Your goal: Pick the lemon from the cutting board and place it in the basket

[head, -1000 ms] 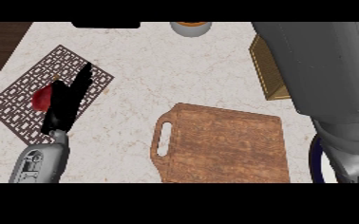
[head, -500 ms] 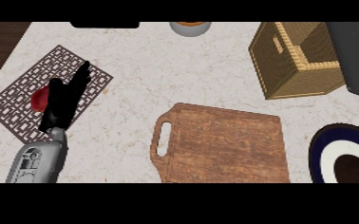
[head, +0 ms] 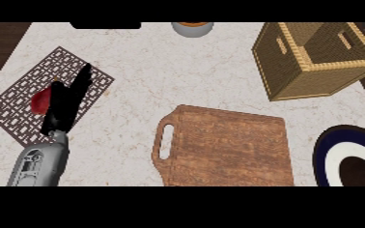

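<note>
A brown wooden cutting board (head: 228, 147) with a handle slot lies low in the middle of the counter; its top is bare and no lemon shows anywhere. The woven basket (head: 314, 58) stands at the upper right, and I see nothing inside the part that shows. My left hand (head: 68, 104) rests at the left with straight fingers pointing up, over a patterned mat. My right hand is out of the view.
A brown lattice mat (head: 28, 99) lies at the left with a red object (head: 43, 100) partly hidden behind my left hand. A dark blue and white plate (head: 342, 154) sits at the right edge. A grey bowl (head: 192, 28) stands at the top.
The grey right arm that covered the right side has left the view, uncovering the basket and the plate. The left hand has barely moved.
</note>
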Controlling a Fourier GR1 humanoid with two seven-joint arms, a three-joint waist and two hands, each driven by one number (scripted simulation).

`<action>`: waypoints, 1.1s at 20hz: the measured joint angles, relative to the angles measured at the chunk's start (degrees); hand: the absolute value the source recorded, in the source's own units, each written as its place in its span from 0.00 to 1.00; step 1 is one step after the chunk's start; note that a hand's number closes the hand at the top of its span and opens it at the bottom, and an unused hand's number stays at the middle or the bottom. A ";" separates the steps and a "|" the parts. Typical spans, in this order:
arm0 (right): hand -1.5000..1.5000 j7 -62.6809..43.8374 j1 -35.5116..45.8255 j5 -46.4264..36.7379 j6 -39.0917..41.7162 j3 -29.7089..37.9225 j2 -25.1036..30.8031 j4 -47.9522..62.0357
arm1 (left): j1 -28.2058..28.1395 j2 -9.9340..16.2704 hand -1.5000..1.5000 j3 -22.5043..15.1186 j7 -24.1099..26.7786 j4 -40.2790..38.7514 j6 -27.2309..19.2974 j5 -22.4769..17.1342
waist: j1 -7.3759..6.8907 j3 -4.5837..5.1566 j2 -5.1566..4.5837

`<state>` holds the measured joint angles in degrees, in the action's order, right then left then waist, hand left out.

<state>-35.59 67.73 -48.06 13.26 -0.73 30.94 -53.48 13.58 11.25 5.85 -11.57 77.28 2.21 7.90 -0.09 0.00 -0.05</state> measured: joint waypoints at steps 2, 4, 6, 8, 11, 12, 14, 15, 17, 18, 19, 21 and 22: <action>1.00 3.23 -1.00 0.47 -0.62 1.21 1.06 1.68 | -0.32 -0.25 0.50 -0.35 -1.03 1.39 0.04 0.01 | -0.24 -0.01 -0.03; 1.00 5.67 -1.81 0.66 -1.01 2.11 1.73 3.09 | -0.47 -0.21 0.50 -0.50 -1.55 2.27 0.23 0.02 | -0.35 0.00 -0.05; 1.00 7.19 -2.67 0.22 -1.92 2.29 1.42 4.49 | -0.78 -0.76 0.50 -0.89 -1.80 2.87 -0.15 0.32 | -0.43 -0.01 -0.06; 1.00 9.74 -4.23 -0.06 -3.15 2.79 1.93 6.07 | -0.67 -0.71 0.50 -0.86 -1.84 2.69 -0.10 0.43 | -0.48 0.01 -0.10; 1.00 11.89 -6.06 0.04 -5.33 3.69 0.92 8.34 | 0.08 -1.16 0.50 -1.09 -1.43 1.58 -0.78 1.17 | -0.46 -0.01 -0.14; 1.00 12.65 -6.19 0.48 -6.05 4.40 0.52 9.65 | 0.07 -1.02 0.50 -0.89 -1.01 1.23 -0.74 1.15 | -0.57 -0.01 -0.19; 0.00 12.64 -7.43 1.85 -7.28 6.25 -0.40 11.07 | -0.15 -1.27 0.50 -0.91 -0.82 1.05 -0.69 1.03 | -0.57 -0.01 -0.20; 0.00 12.13 -7.71 2.48 -7.73 7.00 -1.12 11.38 | -0.14 -1.15 0.50 -0.77 -0.57 0.84 -0.56 0.97 | -0.51 -0.01 -0.17; 0.00 12.91 -7.99 3.90 -8.45 8.85 -1.34 12.97 | -0.44 -1.18 0.50 -0.75 -0.69 1.39 -0.48 0.85 | -0.62 -0.02 -0.18; 0.00 13.99 -8.19 4.46 -9.36 9.77 -1.31 14.17 | -0.47 -1.24 0.50 -0.96 -1.27 2.00 -0.45 0.92 | -0.74 -0.01 -0.20; 0.00 15.26 -7.83 4.97 -9.95 10.56 -1.08 15.24 | -0.03 -1.28 0.50 -0.94 -1.20 1.58 -0.40 0.92 | -0.77 -0.03 -0.25; 0.00 16.96 -8.08 5.62 -12.26 11.72 -1.47 16.21 | 0.33 -1.39 0.50 -1.05 -1.64 1.78 -0.36 0.95 | -0.77 -0.03 -0.23; 0.00 17.52 -7.68 6.01 -13.13 12.42 -1.38 16.71 | -0.49 -1.20 0.50 -0.99 -1.15 2.12 -0.07 0.84 | -0.87 -0.04 -0.24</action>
<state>-18.07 60.05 -42.05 0.12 11.68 29.56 -36.77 13.09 10.05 4.85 -12.72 79.40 2.14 8.74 -0.97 -0.04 -0.30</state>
